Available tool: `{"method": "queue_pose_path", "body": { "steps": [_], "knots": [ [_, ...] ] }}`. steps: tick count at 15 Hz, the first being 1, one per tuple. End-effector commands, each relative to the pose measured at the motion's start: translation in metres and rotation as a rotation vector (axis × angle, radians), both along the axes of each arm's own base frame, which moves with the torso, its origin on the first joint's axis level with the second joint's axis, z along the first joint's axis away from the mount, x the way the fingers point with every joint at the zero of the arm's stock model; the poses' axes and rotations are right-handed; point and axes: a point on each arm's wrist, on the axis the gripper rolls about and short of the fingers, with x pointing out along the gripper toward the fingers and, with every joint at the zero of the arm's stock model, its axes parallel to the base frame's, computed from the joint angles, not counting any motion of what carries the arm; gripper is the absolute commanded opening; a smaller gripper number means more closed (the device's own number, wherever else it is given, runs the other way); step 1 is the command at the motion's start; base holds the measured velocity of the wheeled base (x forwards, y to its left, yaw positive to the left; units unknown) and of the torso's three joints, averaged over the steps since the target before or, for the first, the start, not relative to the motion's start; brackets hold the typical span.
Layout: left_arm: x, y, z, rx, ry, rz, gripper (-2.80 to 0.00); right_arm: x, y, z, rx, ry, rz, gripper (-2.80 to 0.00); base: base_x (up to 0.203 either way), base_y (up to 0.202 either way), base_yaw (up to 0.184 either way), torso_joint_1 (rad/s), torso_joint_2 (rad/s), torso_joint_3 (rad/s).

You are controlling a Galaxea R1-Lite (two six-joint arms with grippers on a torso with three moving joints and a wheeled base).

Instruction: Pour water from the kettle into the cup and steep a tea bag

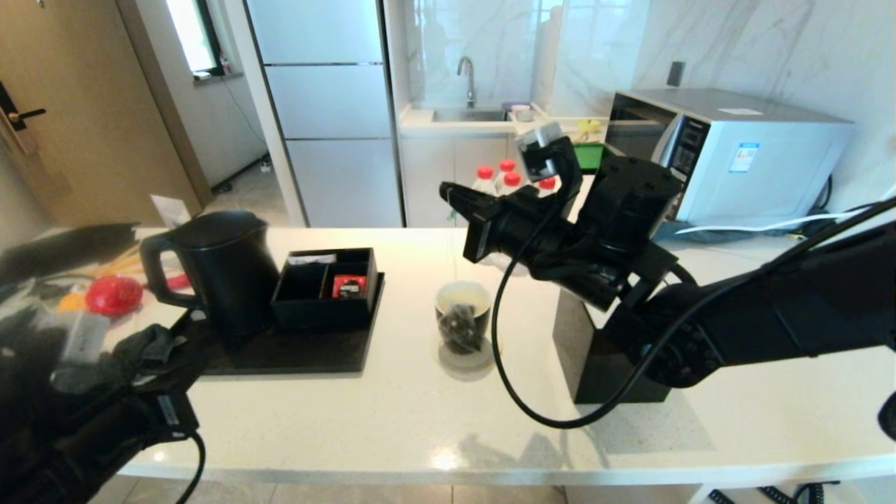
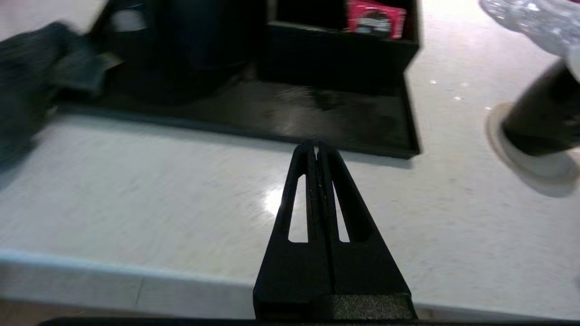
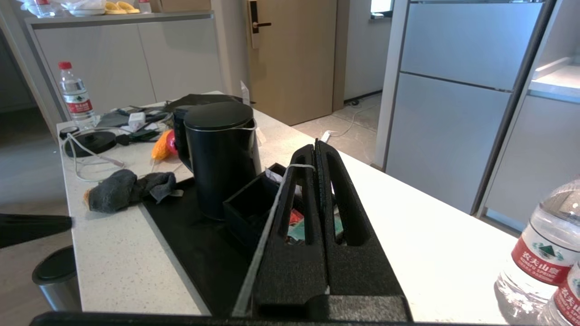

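The tea bag [image 1: 459, 327] is hung by its string straight below the right gripper [image 1: 451, 190], whose jaws are closed on the string. It is seen against the cup [image 1: 463, 315] in mid-counter, and whether it is inside cannot be told. The left gripper [image 2: 316, 147], jaws closed on nothing, is kept at the front edge.

The right gripper [image 1: 451, 190] is raised high, its arm reaching in from the right, jaws pressed together on a thin string. The left gripper [image 2: 316, 147] hangs low at the near left, jaws closed, empty.
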Motion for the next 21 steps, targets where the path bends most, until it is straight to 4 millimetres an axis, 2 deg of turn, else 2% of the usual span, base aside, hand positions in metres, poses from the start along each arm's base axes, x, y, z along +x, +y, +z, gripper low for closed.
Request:
{"method": "queue_pose_path", "body": {
  "steps": [1, 6, 8, 10, 13, 15, 18, 21],
  "knots": [
    [-0.025, 0.010, 0.001, -0.003, -0.062, 0.059, -2.80, 0.001, 0.001, -0.002, 0.000, -0.001, 0.002, -2.80, 0.000, 0.000, 0.000, 0.000, 0.00, 0.000],
    [-0.082, 0.017, 0.001, 0.001, -0.143, 0.130, -2.80, 0.004, 0.003, -0.009, -0.006, 0.007, 0.002, -2.80, 0.000, 0.000, 0.000, 0.000, 0.00, 0.000],
    [-0.108, 0.016, -0.007, 0.005, -0.164, 0.130, -2.80, 0.005, 0.003, -0.010, -0.009, 0.010, 0.001, -2.80, 0.000, 0.000, 0.000, 0.000, 0.00, 0.000],
    [-0.127, 0.016, -0.022, 0.020, -0.118, 0.117, -2.80, 0.007, 0.002, -0.012, -0.011, 0.013, -0.006, -2.80, 0.000, 0.000, 0.000, 0.000, 0.00, 0.000],
    [-0.135, 0.014, -0.030, 0.022, -0.105, 0.007, -2.80, 0.011, -0.003, -0.013, -0.013, 0.015, -0.020, -2.80, 0.000, 0.000, 0.000, 0.000, 0.00, 0.000],
    [-0.146, 0.014, -0.039, 0.086, -0.098, -0.031, -2.80, 0.013, -0.006, -0.014, -0.015, 0.016, -0.029, -2.80, 0.000, 0.000, 0.000, 0.000, 0.00, 0.000],
    [-0.153, 0.014, -0.045, 0.131, -0.115, -0.017, -2.80, 0.014, -0.007, -0.014, -0.013, 0.013, -0.032, -2.80, 0.000, 0.000, 0.000, 0.000, 0.00, 0.000],
    [-0.160, 0.014, -0.046, 0.129, -0.202, -0.001, -2.80, 0.015, -0.006, -0.015, -0.014, 0.012, -0.032, -2.80, 0.000, 0.000, 0.000, 0.000, 0.00, 0.000]
  ]
}}
